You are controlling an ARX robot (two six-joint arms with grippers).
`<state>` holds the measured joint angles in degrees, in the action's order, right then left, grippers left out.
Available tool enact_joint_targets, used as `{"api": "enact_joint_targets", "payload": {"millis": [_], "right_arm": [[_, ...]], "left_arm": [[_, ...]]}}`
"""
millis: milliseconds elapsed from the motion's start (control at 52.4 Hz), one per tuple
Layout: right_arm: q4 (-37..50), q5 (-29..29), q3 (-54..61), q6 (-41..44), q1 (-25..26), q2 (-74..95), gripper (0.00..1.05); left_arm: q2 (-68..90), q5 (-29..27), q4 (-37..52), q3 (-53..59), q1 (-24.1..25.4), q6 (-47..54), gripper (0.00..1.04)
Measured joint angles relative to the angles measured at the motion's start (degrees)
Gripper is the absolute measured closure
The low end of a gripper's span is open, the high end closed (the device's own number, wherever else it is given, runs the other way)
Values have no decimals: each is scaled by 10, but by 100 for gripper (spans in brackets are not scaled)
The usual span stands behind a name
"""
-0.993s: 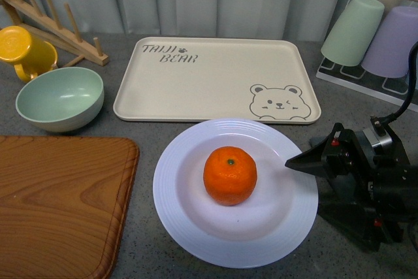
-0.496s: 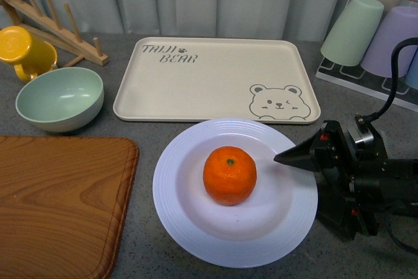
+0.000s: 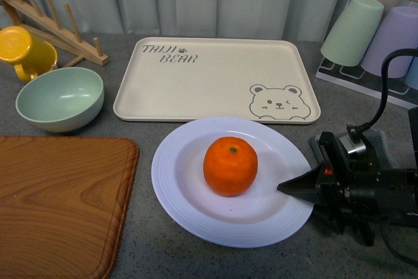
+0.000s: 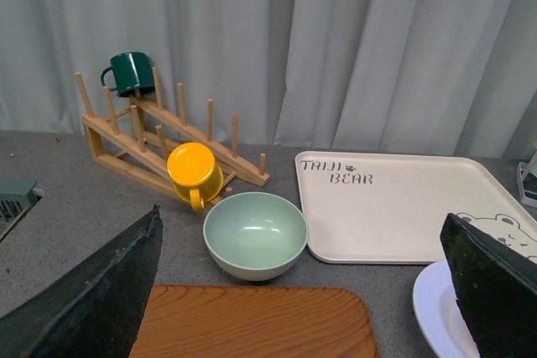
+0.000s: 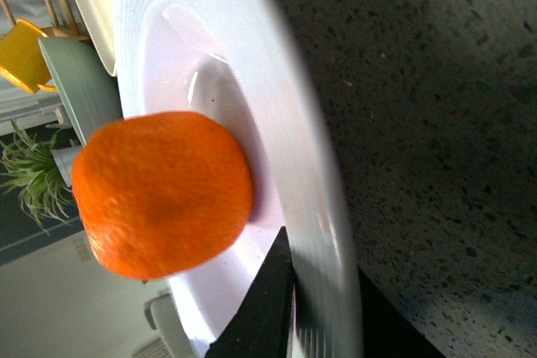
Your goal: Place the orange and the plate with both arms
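Now right pincer (image 3: 285, 191) clamps plate (image 3: 186, 200) rim; orange (image 3: 230, 166) upright, stem up; left pincer (image 4: 300, 222) open.

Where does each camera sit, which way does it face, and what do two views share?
Front view: on the body, facing forward and down at the plate and orange; right hand shows.
Left wrist view: on the left arm, facing the bowl and tray; open left hand shows.
Right wrist view: low at the plate's rim, facing the orange; both fingers show.
Shared: front and right wrist both show plate and orange.
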<state>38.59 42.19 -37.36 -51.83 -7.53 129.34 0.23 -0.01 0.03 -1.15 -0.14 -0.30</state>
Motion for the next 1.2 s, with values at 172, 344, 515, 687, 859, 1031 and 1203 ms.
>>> {"api": "enact_joint_targets", "payload": {"millis": [172, 344, 515, 687, 859, 1031, 1203], "right_arm": [[4, 1, 0, -1, 0, -2, 101], [21, -3, 11, -1, 0, -10, 101], [42, -12, 34, -12, 1, -37, 101], [51, -3, 47, -29, 10, -78, 101], [21, 2, 6, -40, 22, -100, 101], [-25, 2, -95, -40, 16, -72, 101], [-77, -14, -207, -37, 0, -16, 101]], "left_arm": [[0, 0, 0, 0, 0, 0, 6], [0, 0, 0, 0, 0, 0, 6], [0, 0, 0, 0, 0, 0, 6], [0, 0, 0, 0, 0, 0, 6], [0, 0, 0, 0, 0, 0, 6], [0, 0, 0, 0, 0, 0, 6], [0, 0, 0, 0, 0, 0, 6]]}}
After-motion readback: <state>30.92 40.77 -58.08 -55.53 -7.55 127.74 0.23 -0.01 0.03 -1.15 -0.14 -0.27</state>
